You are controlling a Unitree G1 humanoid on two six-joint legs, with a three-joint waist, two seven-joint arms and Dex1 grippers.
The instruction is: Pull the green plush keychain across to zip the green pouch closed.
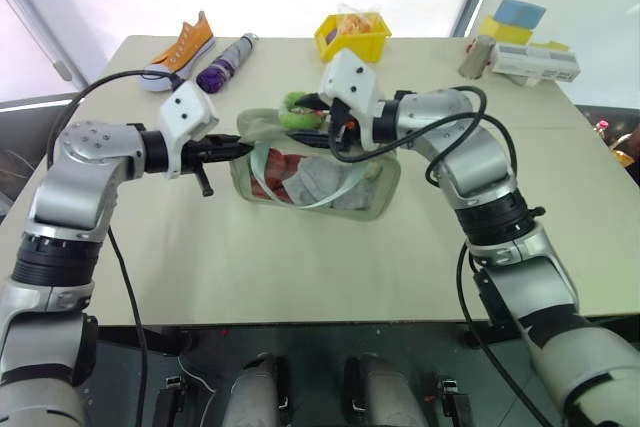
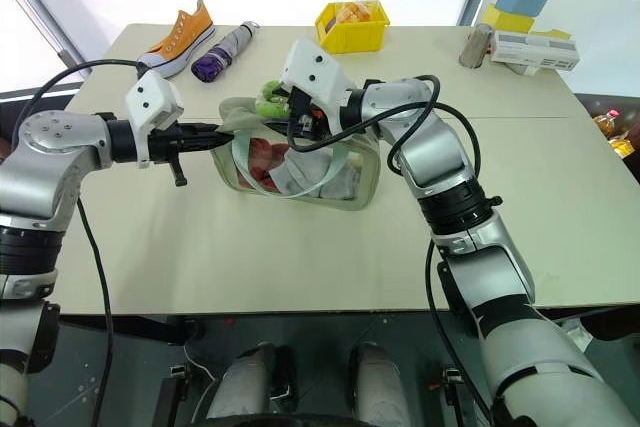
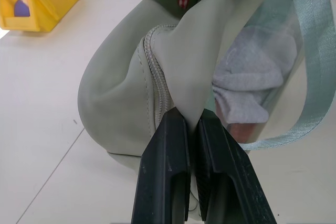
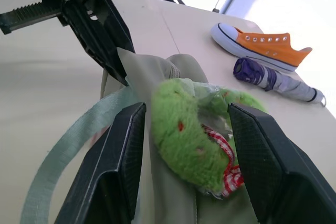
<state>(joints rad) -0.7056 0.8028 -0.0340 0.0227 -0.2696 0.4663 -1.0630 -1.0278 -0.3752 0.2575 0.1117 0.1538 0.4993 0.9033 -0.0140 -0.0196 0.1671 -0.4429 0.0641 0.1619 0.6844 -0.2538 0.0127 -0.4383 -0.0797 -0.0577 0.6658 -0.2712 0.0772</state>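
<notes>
Head view: pouch [image 1: 318,179] sits mid-table, left gripper [image 1: 240,148] pinching its left end. Left wrist: fingers [image 3: 164,171] clamped shut on the pouch fabric beside the zipper. Right wrist: right gripper [image 4: 186,148] spread open around the keychain [image 4: 184,140], not squeezing it.

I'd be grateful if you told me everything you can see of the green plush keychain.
The green plush keychain is a small, fuzzy lime-green ring-shaped plush with tiny red flecks and a red-and-white checked scrap at one side. It sits on top of the green pouch, near the end that the left gripper pinches shut on the fabric. The right gripper straddles it with jaws open, one finger on each side; whether they touch the plush cannot be told.
</notes>
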